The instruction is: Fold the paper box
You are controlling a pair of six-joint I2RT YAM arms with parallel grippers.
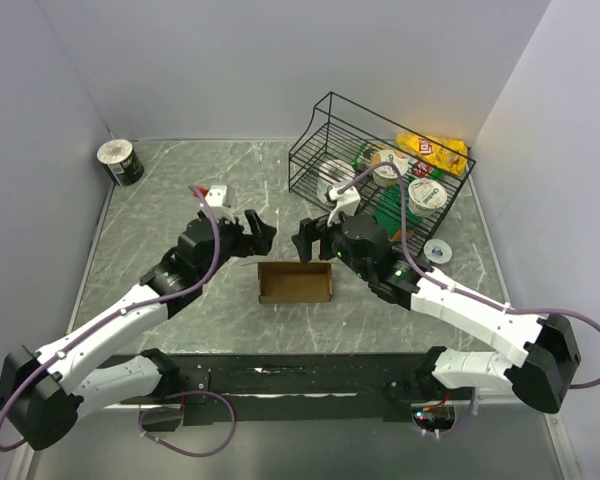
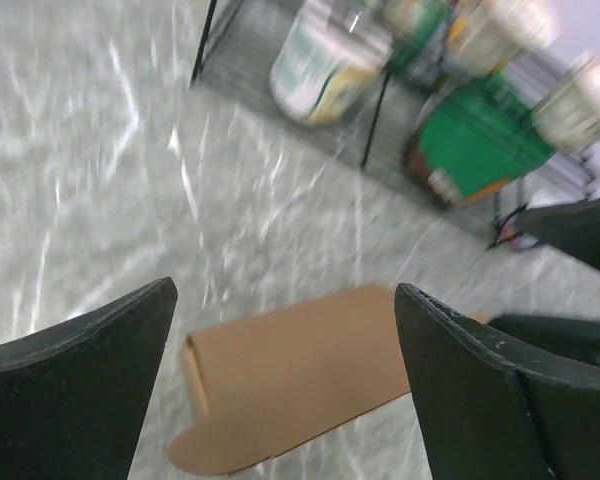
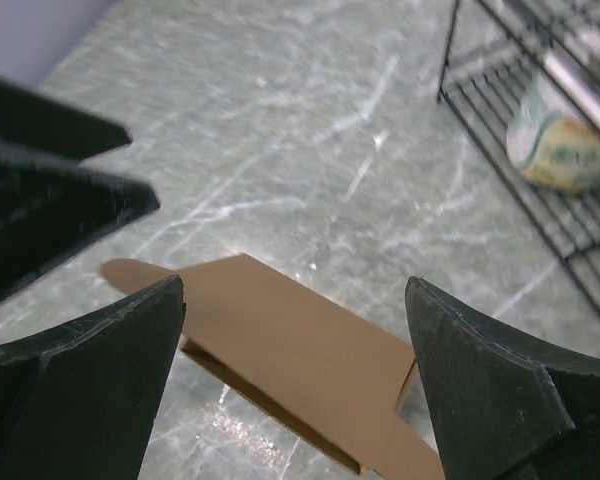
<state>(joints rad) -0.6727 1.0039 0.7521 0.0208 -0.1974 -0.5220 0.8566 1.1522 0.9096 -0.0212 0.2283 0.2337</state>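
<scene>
Robot test cell, lab-type setup. Blank grey walls [image 1: 230,60] close in the left, far and right sides of a marble-look surface [image 1: 180,200]. White left arm [image 1: 110,335] and right arm [image 1: 470,310] are bolted to a black rail [image 1: 300,378] at the near edge, with purple cables [image 1: 216,250] trailing. Wire basket [image 1: 310,140] of packaged snacks sits far right.

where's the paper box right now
Top view: the paper box lies mid-table, just nearside of the left end effector and right end effector, with the wire basket beyond.

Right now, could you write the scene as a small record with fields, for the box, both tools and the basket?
paper box: brown, shallow, on the table, not held
left tool: open, empty, near the box's far left corner
right tool: open, empty, near the box's far right corner
wire basket: far right, holds cups and packets
</scene>
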